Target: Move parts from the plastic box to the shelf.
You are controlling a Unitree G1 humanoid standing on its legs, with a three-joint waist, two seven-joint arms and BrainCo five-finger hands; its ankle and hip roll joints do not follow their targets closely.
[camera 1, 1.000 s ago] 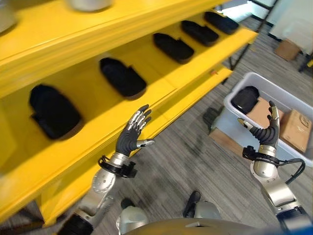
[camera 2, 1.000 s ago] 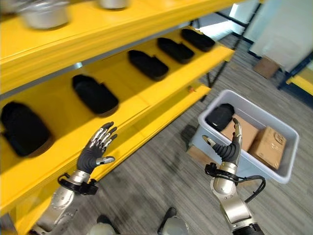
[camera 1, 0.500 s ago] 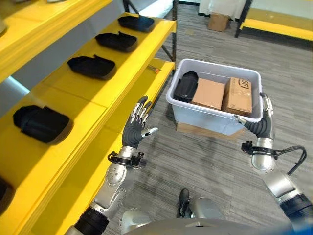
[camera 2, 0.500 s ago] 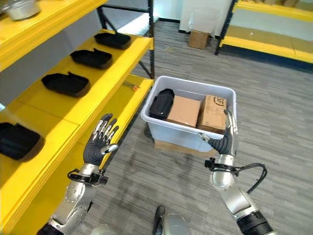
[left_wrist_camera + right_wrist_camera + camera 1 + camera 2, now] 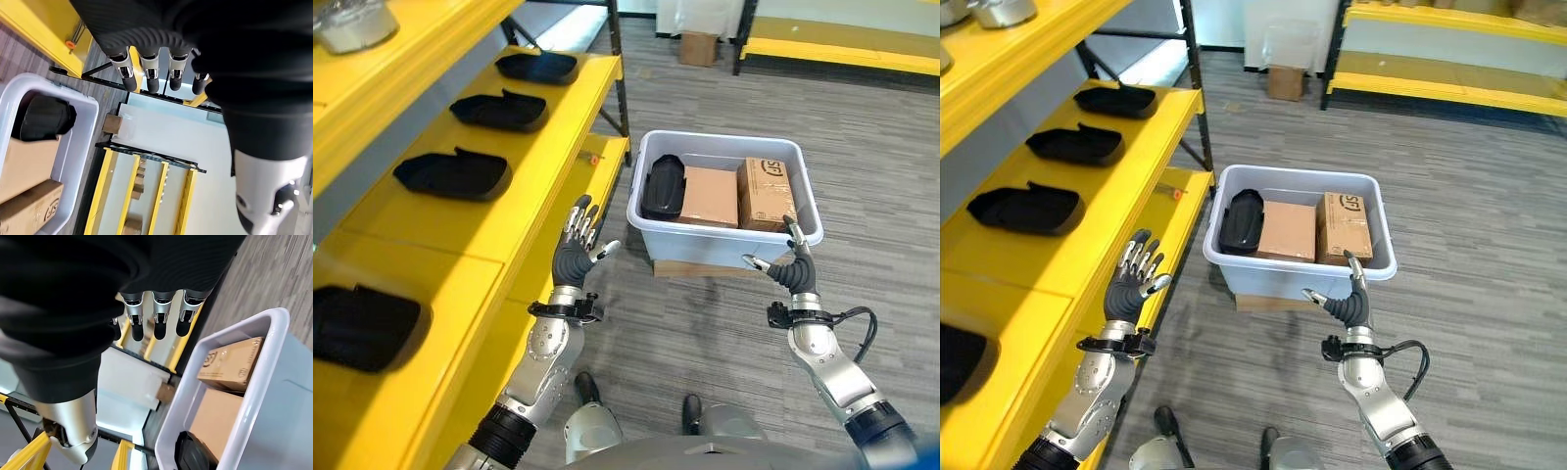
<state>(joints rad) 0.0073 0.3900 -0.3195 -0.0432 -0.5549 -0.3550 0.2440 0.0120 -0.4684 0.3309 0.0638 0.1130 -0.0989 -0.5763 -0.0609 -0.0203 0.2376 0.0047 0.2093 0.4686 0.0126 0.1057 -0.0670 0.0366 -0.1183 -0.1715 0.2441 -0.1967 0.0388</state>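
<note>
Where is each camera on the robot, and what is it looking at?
Left eye view: on the head, looking down at the plastic box, the yellow shelf, the left hand and the right hand.
Right eye view: beside it, same scene, both arms.
Left wrist view: on the left wrist, looking past its straight fingers at the box.
Right wrist view: on the right wrist, looking past its fingers at the box's rim.
Shared: all show the black part beside cardboard boxes.
</note>
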